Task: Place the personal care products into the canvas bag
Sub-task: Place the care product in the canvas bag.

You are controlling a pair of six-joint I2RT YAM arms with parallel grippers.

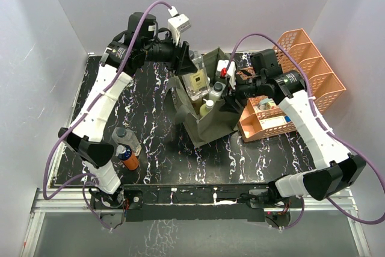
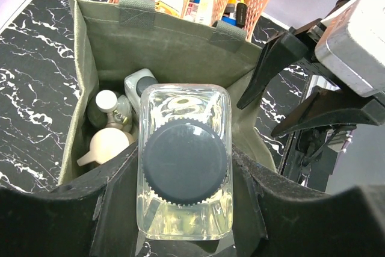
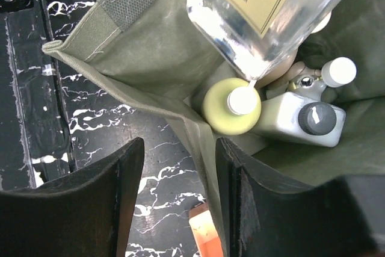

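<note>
My left gripper [image 2: 184, 192] is shut on a clear square bottle [image 2: 184, 118] with a black cap and a tan label. It holds the bottle upright over the open olive canvas bag [image 2: 168, 43]; the top view shows this too [image 1: 197, 82]. Inside the bag stand a pale yellow bottle [image 3: 231, 108], a white bottle with a black cap [image 3: 299, 120] and a cream-capped bottle [image 2: 108, 145]. My right gripper [image 3: 179, 194] is open and straddles the bag's near wall [image 3: 195, 139], one finger inside and one outside. A clear black-capped bottle [image 1: 125, 139] and an orange bottle [image 1: 129, 158] stand on the table at the left.
An orange lattice tray organizer [image 1: 310, 67] stands at the back right, with a lower orange tray [image 1: 264, 121] just right of the bag [image 1: 213, 126]. My right gripper [image 1: 231, 87] sits between the bag and that tray. The table top is black marble.
</note>
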